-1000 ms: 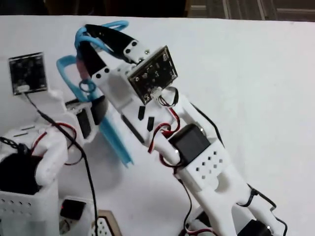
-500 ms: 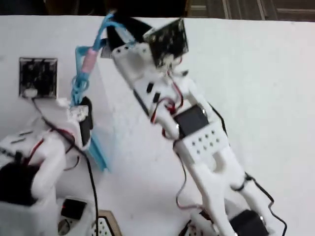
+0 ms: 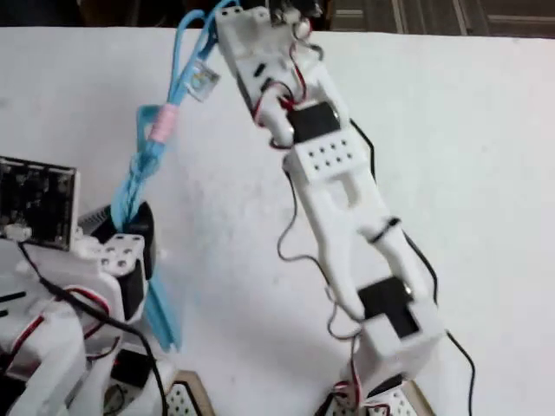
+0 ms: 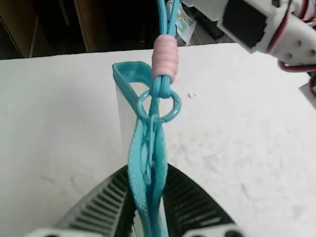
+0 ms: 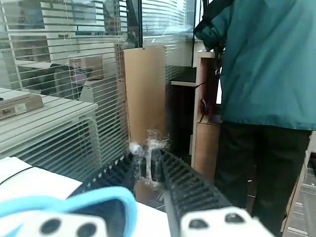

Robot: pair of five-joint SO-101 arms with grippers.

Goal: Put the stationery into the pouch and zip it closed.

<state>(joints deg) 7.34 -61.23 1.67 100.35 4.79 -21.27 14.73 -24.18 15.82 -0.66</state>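
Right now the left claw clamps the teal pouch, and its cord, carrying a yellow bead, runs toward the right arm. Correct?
Wrong only on colour: the bead is pink, as the left wrist view shows. The left claw does clamp the teal pouch, and the cord runs toward the right arm.

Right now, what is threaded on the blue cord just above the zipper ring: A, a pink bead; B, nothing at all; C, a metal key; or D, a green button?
A: in the left wrist view a pink bead sits on the blue cord, right above the ring at the top of the teal pouch.
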